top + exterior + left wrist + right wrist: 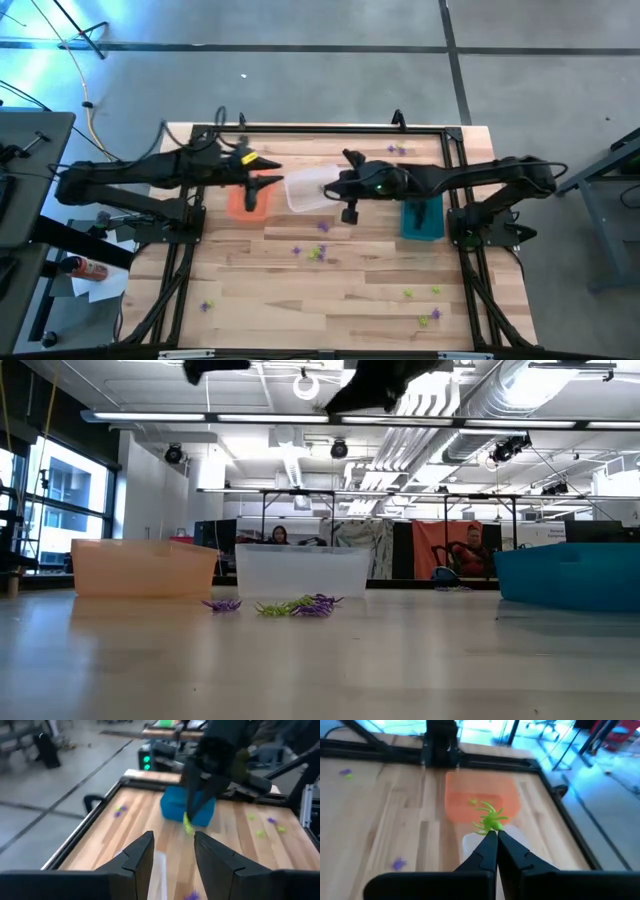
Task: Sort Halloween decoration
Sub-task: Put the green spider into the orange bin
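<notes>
My right gripper hangs above the clear bin and is shut on a yellow-green spider trinket. My left gripper hovers open over the orange bin, its fingers holding nothing. In the left wrist view the same trinket dangles from the other arm's fingers. Loose purple and yellow-green trinkets lie on the wood in front of the bins, and more lie near the table's near right corner. One yellow-green trinket rests inside the orange bin. My right gripper pinches the yellow-green spider trinket by its body at the free ends of the two shut fingers. The legs splay out beyond the fingertips. The trinket is lifted clear, above the clear bin.
The teal bin sits to the right of the clear bin. A black frame runs around the table edges. More trinkets lie at the far edge and near left. In the low view, trinkets lie before the bins.
</notes>
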Controlling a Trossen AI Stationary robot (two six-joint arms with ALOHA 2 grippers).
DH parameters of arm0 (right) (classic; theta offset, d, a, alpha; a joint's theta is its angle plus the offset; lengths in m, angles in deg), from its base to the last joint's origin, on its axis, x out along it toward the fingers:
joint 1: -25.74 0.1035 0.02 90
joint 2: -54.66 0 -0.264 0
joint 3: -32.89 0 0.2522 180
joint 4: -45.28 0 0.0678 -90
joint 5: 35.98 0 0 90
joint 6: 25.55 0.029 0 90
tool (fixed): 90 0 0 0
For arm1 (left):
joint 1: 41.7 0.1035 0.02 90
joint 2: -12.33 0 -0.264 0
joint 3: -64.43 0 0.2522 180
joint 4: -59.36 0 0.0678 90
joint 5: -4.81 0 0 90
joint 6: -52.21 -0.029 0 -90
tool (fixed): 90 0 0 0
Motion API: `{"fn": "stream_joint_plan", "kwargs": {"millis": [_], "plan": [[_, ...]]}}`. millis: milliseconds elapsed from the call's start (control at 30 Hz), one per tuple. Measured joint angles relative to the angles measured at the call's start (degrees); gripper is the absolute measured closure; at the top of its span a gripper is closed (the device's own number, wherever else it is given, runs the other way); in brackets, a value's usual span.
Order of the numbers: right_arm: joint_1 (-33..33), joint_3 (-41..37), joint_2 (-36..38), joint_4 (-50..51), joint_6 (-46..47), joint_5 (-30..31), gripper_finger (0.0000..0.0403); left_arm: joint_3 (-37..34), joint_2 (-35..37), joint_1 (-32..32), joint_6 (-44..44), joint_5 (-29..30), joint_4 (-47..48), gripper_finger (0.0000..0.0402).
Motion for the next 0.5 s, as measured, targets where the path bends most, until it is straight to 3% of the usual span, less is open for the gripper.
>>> {"fn": "stream_joint_plan", "kwargs": {"millis": [167,300,500], "plan": [[0.0,0.0,0.75,-2.29,-0.52,2.76,0.0403,0.02,-8.47,0.0,-2.77,-3.82,-10.58,0.0251],[0.0,0.0,0.82,-3.33,-0.86,3.8,0.0403,0.01,-13.28,0.07,-1.8,-3.7,-11.97,0.0231],[0.11,0.0,0.82,-3.94,-0.86,3.8,0.0403,0.0,-15.13,0.04,0.14,-3.64,-12.13,0.0199]]}}
